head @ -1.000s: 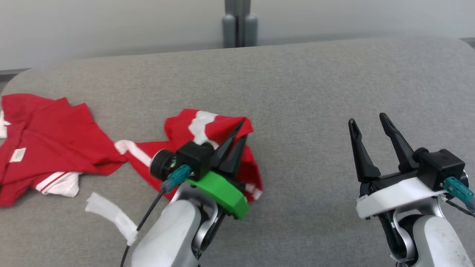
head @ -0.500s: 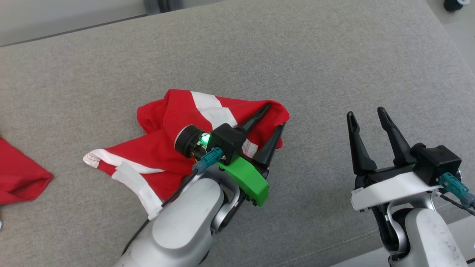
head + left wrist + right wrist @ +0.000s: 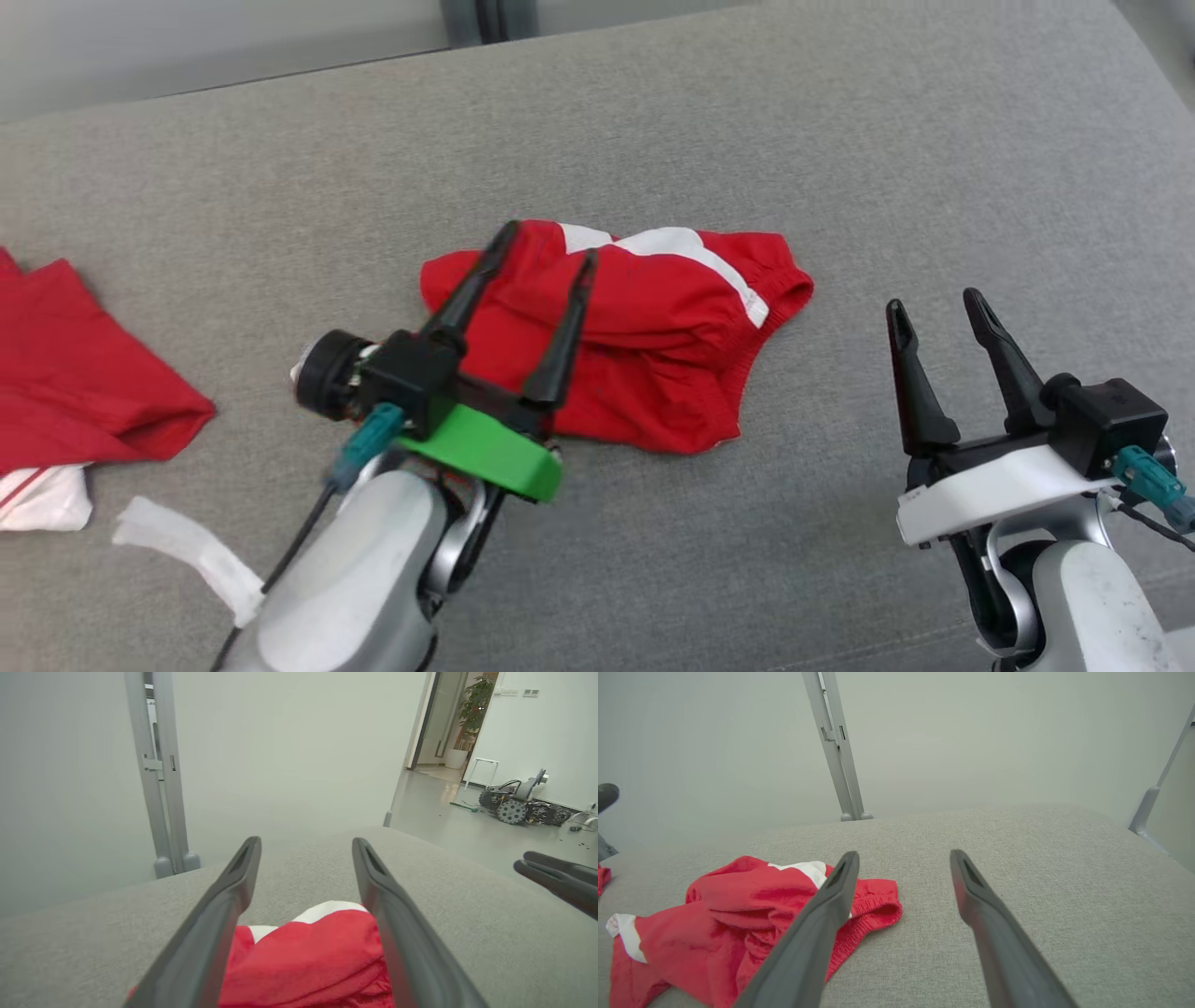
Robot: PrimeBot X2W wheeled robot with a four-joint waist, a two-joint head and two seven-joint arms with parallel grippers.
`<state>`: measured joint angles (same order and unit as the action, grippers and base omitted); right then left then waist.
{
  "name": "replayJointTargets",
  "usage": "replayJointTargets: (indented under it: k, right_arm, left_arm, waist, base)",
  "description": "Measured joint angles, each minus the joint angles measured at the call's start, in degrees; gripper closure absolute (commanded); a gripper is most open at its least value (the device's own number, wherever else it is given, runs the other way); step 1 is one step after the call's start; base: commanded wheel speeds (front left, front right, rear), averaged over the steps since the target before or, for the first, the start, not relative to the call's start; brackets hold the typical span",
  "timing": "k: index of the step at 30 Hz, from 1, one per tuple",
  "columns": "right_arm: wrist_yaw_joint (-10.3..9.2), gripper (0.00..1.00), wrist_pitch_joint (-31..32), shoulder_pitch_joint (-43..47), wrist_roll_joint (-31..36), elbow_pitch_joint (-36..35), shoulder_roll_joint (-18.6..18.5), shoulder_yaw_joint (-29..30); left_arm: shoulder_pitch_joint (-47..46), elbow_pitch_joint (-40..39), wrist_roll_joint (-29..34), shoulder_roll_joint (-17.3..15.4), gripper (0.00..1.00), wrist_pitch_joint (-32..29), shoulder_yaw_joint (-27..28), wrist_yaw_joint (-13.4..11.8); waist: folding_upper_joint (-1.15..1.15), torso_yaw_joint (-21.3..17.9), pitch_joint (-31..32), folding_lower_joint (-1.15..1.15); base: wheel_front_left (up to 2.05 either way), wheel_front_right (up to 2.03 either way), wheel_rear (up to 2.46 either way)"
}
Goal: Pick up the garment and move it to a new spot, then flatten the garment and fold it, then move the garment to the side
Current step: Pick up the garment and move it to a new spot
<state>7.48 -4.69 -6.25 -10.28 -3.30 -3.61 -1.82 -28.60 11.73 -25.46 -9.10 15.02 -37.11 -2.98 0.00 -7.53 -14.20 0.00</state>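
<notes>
Head view: we see the red garment (image 3: 653, 345) with its white stripe lying crumpled near the middle of the grey fabric surface (image 3: 840, 140). Our left gripper (image 3: 549, 242) hovers over the garment's left end with its fingers spread wide and nothing clamped between them. In the left wrist view, red cloth lies low between the two fingers. Our right gripper (image 3: 933, 302) stands to the garment's right, apart from it, fingers parted and empty. A second red garment (image 3: 84, 392) lies at the far left.

No text, label or number is readable on the garment (image 3: 653, 373) or elsewhere.
</notes>
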Motion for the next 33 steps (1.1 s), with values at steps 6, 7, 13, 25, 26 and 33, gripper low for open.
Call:
replayJointTargets:
  k: [6, 7, 13, 25, 26, 33]
  right_arm:
    - [0.0, 0.0, 1.1, 1.41, 0.22, -0.98, -0.21, 0.38]
    - [0.0, 0.0, 1.3, 1.6, 0.24, -1.1, -0.24, 0.47]
    - [0.0, 0.0, 2.15, 3.43, 0.33, -1.79, -0.31, 0.83]
    - [0.0, 0.0, 3.59, 8.29, 0.33, -2.57, -0.31, 1.67]
    - [0.0, 0.0, 3.67, 8.75, 0.32, -2.59, -0.26, 1.7]
    - [0.0, 0.0, 4.12, 10.71, 0.31, -2.93, 0.11, 1.7]
  left_arm:
    - [5.76, -2.35, 0.54, -5.27, 0.0, 0.01, 9.2, -1.57]
    - [6.76, -2.63, 0.53, -5.89, 0.0, 0.0, 10.61, -1.56]
    - [12.49, -3.05, 0.55, -8.56, 0.0, 0.01, 18.07, -1.54]
    - [20.34, -1.36, 2.42, -8.88, 0.0, 0.02, 20.42, -1.05]
    - [20.84, -1.13, 2.49, -8.83, 0.0, 0.01, 20.43, -1.05]
    - [22.46, 0.01, 2.88, -8.48, 0.0, 0.01, 20.7, -0.75]
  waist:
    - [0.0, 4.87, 3.12, 0.0]
    - [0.0, 5.57, 3.62, 0.0]
    - [0.0, 8.43, 6.61, 0.0]
    - [0.0, 9.59, 12.07, 0.0]
    - [0.0, 9.51, 12.5, 0.0]
    - [0.0, 9.03, 14.65, 0.0]
  base:
    - [0.0, 0.0, 0.0]
    - [0.0, 0.0, 0.0]
    - [0.0, 0.0, 0.0]
    - [0.0, 0.0, 0.0]
    - [0.0, 0.0, 0.0]
    - [0.0, 0.0, 0.0]
